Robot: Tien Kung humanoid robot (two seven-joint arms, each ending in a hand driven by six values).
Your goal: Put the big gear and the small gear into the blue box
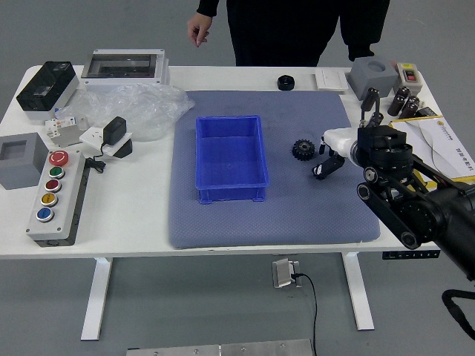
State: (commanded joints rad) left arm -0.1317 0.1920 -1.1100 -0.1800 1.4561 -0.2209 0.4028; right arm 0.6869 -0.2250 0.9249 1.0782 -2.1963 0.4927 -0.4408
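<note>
Grey-blue mat (260,222) covers the middle of the white table (126,237), with 12 o'clock at the far edge. On it, the big gear (303,150) lies flat, outside the blue box (231,159). At its 5 o'clock, just beside it, the small gear (318,174) is mostly hidden by the robot's right hand (345,142). I cannot tell whether that hand is pinching the gear or only over it. The hand tilts down toward 8 o'clock, and the right arm (408,204) runs from it toward 4 o'clock, out past the table's right edge.

The blue box stands upright at the big gear's 9 o'clock, open side up, a strip of mat between its wall and the gear. More mat stretches from the gears toward 6 o'clock, down to its near edge. A round black object (286,83) sits between 11 and 12 o'clock from the big gear, beyond the mat's far edge. Clear plastic wrap (145,111) lies at the box's 10 o'clock. Past the table's far edge, at 11 o'clock, a person's hand (199,28) hangs down.
</note>
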